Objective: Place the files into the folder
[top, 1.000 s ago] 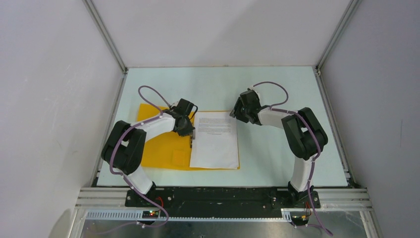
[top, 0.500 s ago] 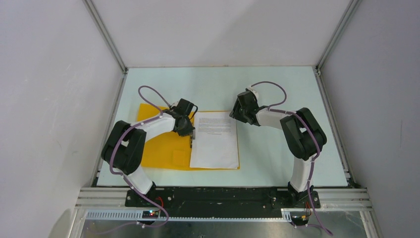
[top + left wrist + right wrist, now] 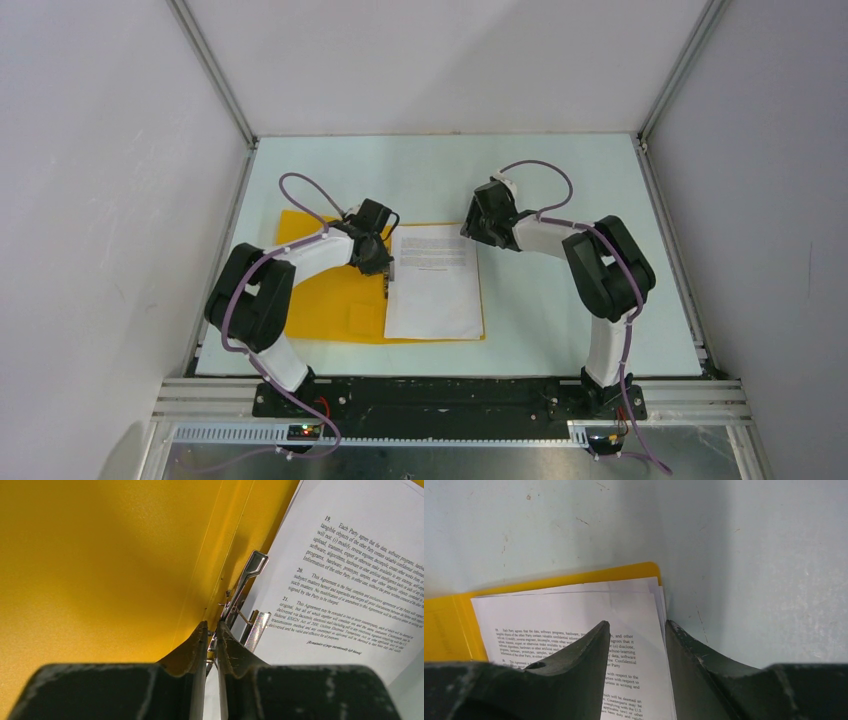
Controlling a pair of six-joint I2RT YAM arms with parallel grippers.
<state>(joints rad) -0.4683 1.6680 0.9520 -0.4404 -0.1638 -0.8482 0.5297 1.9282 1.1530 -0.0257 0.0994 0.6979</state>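
Observation:
The orange-yellow folder [image 3: 325, 290] lies open on the table. The files [image 3: 435, 285], white printed sheets, lie stacked on its right half. My left gripper [image 3: 388, 281] is at the folder's spine, and its jaws are shut on the base of the raised metal clip [image 3: 246, 582]. The folder's left cover [image 3: 100, 560] and the files [image 3: 360, 580] also show in the left wrist view. My right gripper [image 3: 471, 232] is open and empty at the files' far right corner. One of its fingers [image 3: 589, 650] is over the files [image 3: 574, 610], and the other is over the table.
The pale table [image 3: 560, 290] runs right of the folder to a metal frame rail [image 3: 672, 250]. White walls close the back and both sides. The folder's far right corner [image 3: 649, 567] sticks out past the sheets.
My right gripper has edged a little left and farther back toward the files' far corner. The left arm, the folder and the files have not moved.

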